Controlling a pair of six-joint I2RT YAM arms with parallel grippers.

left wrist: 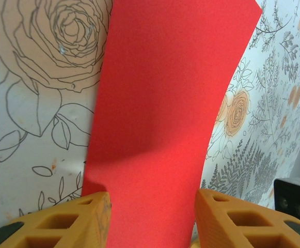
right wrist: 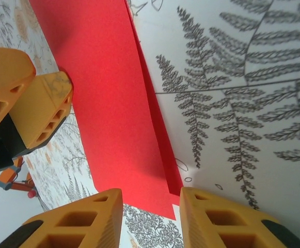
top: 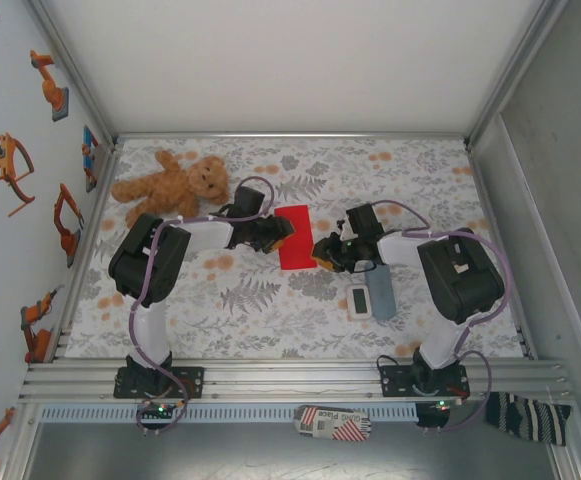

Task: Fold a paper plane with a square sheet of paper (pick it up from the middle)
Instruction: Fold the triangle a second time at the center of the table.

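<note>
The square sheet of paper [top: 295, 245] lies mid-table as a bright red oblong, folded over on itself. In the right wrist view the paper [right wrist: 103, 88] shows two layers, the lower one peeking out along its right edge. My left gripper [top: 282, 232] is at its left edge, open. In the left wrist view the paper [left wrist: 165, 103] runs through the wide gap of that gripper [left wrist: 152, 199], its right edge curved. My right gripper [top: 322, 250] is at the paper's right side, its orange fingers open astride a paper corner [right wrist: 152, 194]. The left gripper's fingers [right wrist: 41, 108] touch the paper's left edge.
A brown teddy bear [top: 170, 185] lies at the back left. A white timer [top: 358, 300] and a grey-blue block [top: 381, 290] sit beside each other under the right arm. The floral cloth [top: 270, 320] covers the table, with metal rails along the near edge.
</note>
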